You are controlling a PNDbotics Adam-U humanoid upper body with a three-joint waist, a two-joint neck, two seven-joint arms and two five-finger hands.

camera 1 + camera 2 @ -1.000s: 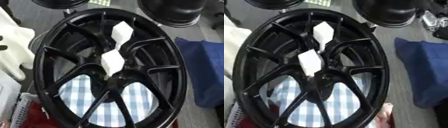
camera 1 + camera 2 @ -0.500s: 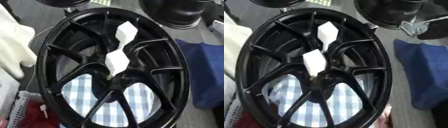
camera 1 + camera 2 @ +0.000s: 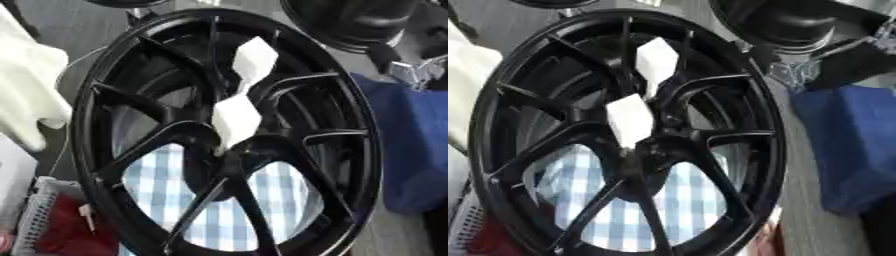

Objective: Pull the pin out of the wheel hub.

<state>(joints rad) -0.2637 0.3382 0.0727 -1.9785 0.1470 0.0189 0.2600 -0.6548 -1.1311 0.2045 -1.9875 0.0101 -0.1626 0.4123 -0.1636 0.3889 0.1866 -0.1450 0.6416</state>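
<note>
Where spokes meet, two white pins (image 3: 234, 119), one black wheel hub (image 3: 229, 161)

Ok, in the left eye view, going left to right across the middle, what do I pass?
White glove-like shape at the left edge → black wheel rim → lower white block at the hub → the rim's right side → blue cloth.

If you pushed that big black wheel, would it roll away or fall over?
The wheel looks to be lying flat, so a push would probably just make it slide. It looks like stiff metal with thick spokes, so likely heavy and not bendy. The white pins near its middle would go along with it.
</note>
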